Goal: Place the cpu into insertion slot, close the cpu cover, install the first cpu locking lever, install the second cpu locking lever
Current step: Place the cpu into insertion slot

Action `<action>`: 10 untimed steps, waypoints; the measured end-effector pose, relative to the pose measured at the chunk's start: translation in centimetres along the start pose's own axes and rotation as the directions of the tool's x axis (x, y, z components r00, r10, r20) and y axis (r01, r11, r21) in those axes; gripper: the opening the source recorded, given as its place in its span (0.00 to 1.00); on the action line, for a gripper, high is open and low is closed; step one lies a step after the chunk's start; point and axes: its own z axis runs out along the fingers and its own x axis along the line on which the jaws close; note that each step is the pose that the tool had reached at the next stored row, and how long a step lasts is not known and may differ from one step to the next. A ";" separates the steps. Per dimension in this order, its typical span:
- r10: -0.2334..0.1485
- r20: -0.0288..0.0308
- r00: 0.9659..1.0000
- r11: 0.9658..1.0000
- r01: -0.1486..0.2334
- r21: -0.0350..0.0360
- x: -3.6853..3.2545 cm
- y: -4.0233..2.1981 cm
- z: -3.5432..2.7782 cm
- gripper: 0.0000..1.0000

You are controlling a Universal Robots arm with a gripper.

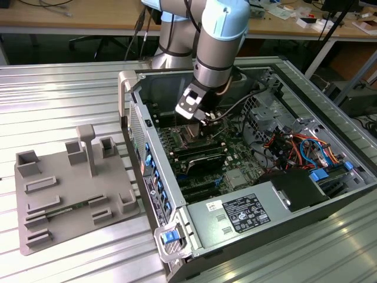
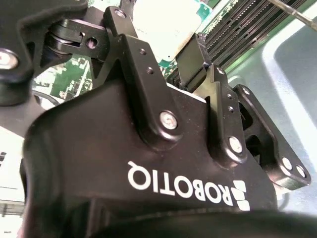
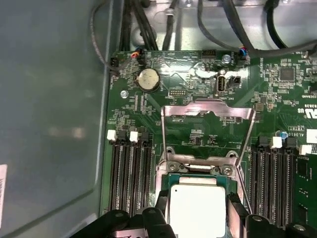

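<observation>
Pincer [image 3: 196, 212] closed on cpu [image 3: 194, 196] edges, at insertion slot [image 3: 195, 171]; cpu cover [image 3: 210, 109] raised open.

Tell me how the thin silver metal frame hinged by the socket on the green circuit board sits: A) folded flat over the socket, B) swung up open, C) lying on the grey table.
B: in the first wrist view the thin silver metal frame stands swung up, leaving the small square silver-topped chip uncovered.
</observation>
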 end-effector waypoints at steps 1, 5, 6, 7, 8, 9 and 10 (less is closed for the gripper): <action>0.008 0.001 1.000 1.000 -0.008 0.000 0.00 -0.05 0.04 0.55; 0.020 0.002 1.000 1.000 -0.020 0.000 0.01 -0.45 0.17 0.55; 0.020 0.002 1.000 1.000 -0.020 -0.001 0.02 -0.59 0.19 0.55; 0.020 0.002 1.000 1.000 -0.020 0.000 0.01 -0.63 0.23 0.55; 0.020 0.002 1.000 1.000 -0.020 0.000 0.01 -0.66 0.28 0.55; 0.020 0.002 1.000 1.000 -0.020 0.000 0.01 -0.66 0.33 0.55; 0.018 0.002 1.000 1.000 -0.018 0.000 0.01 -0.67 0.37 0.55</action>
